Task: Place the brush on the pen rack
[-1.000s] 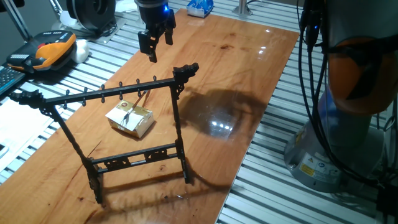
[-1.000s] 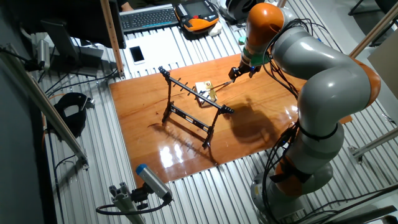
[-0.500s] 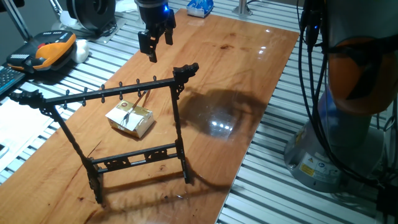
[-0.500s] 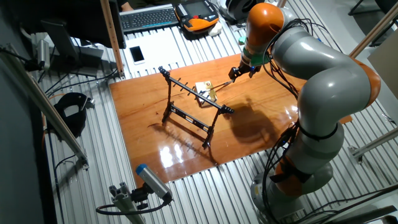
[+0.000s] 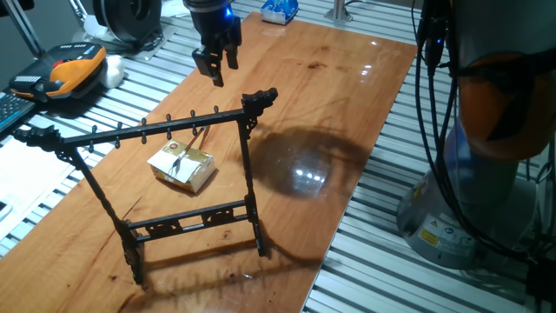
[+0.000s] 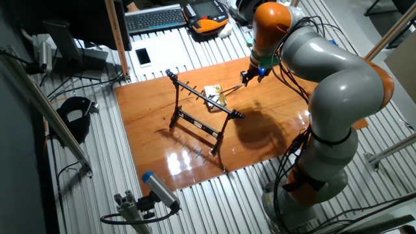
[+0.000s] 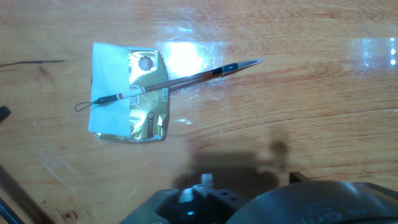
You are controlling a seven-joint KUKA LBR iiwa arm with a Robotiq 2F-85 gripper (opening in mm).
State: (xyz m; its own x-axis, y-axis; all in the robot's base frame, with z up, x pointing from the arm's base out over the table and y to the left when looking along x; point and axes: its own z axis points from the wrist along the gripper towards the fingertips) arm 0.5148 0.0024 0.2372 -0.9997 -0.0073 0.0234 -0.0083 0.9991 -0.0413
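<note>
While the gripper (image 5: 215,67) hangs open and empty, the brush (image 7: 180,79), light, stiff and slippery, rests across the box (image 7: 130,93); grasp mid-handle.

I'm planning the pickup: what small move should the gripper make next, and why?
Probably move the gripper over toward the brush and begin descending. It hangs in the air holding nothing, off to one side of the brush, which lies across the small box with its tip on the table. The pen rack has nothing hanging on its hooks.
</note>
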